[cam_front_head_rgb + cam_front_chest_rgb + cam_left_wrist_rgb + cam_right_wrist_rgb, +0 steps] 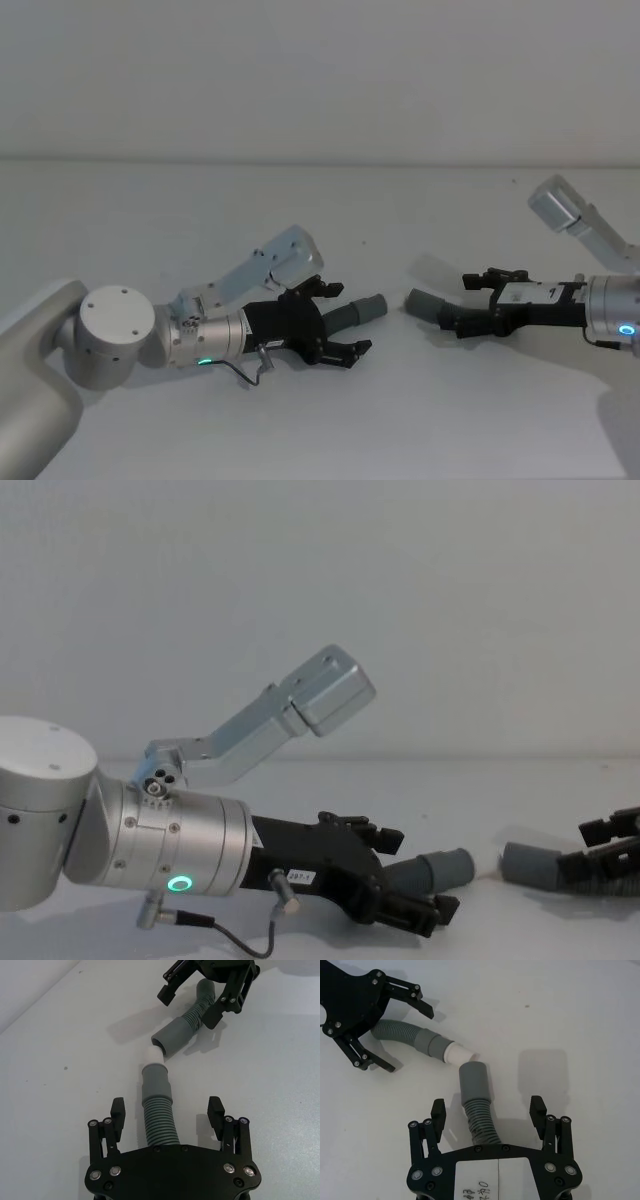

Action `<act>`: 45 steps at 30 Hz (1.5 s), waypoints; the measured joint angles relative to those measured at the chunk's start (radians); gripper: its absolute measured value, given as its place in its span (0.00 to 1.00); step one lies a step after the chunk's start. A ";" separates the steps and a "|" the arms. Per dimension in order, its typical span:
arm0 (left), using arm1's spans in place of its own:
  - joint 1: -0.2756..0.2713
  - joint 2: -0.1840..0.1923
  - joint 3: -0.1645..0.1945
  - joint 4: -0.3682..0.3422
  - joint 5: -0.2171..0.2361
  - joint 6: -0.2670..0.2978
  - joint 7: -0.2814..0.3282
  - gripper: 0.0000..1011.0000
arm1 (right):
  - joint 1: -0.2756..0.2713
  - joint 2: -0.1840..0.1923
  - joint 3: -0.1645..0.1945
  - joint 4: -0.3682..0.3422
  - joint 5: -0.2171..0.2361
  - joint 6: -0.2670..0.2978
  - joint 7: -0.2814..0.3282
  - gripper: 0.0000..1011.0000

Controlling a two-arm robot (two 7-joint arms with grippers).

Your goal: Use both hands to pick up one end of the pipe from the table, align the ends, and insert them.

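Left gripper [350, 318] noted low over the table [300, 430], fingers spread wide; the pipe [160, 1125] lies loose between them. Right gripper [462, 305] likewise spread astride the other end. In head view, plain cuff [425, 303] is seen at 3 o'clock from white-tipped cuff [365, 308]. White tip [153, 1055] touches its rim askew, not seated.
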 joint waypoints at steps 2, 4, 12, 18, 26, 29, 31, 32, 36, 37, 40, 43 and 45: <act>-0.001 -0.001 0.000 0.002 0.000 0.000 0.000 0.99 | 0.001 0.001 -0.002 0.000 0.000 0.000 0.001 0.99; -0.001 -0.002 0.000 0.004 0.001 0.000 -0.001 0.99 | 0.001 0.003 -0.004 0.001 0.000 0.001 0.002 0.99; -0.004 -0.006 -0.001 0.010 0.001 0.002 -0.003 0.99 | 0.008 0.008 -0.022 0.003 -0.004 0.003 0.004 0.99; -0.006 -0.008 0.000 0.014 0.000 0.006 -0.005 0.99 | 0.013 0.010 -0.033 0.006 -0.011 0.001 0.003 0.99; -0.009 -0.008 0.002 0.019 -0.002 0.011 -0.009 0.99 | 0.017 0.011 -0.044 0.008 -0.015 -0.010 -0.004 0.99; -0.010 -0.008 0.003 0.020 -0.002 0.013 -0.010 0.99 | 0.018 0.011 -0.046 0.010 -0.015 -0.016 -0.008 0.99; -0.011 -0.007 0.004 0.020 -0.003 0.015 -0.011 0.99 | 0.019 0.010 -0.048 0.012 -0.015 -0.020 -0.009 0.99; -0.011 -0.007 0.005 0.021 -0.003 0.016 -0.012 0.99 | 0.019 0.010 -0.049 0.013 -0.015 -0.021 -0.010 0.99; -0.013 -0.005 0.006 0.022 -0.003 0.020 -0.013 0.99 | 0.022 0.009 -0.053 0.017 -0.015 -0.027 -0.011 0.99; -0.013 -0.005 0.007 0.023 -0.003 0.020 -0.014 0.99 | 0.022 0.009 -0.054 0.017 -0.015 -0.027 -0.011 0.99; -0.015 -0.005 0.008 0.023 -0.003 0.023 -0.015 0.99 | 0.024 0.009 -0.058 0.020 -0.015 -0.032 -0.012 0.99; -0.016 -0.003 0.010 0.024 -0.002 0.028 -0.017 0.99 | 0.027 0.009 -0.062 0.022 -0.016 -0.034 -0.013 0.99; -0.018 -0.003 0.011 0.024 -0.002 0.031 -0.018 0.99 | 0.029 0.009 -0.065 0.023 -0.017 -0.036 -0.014 0.99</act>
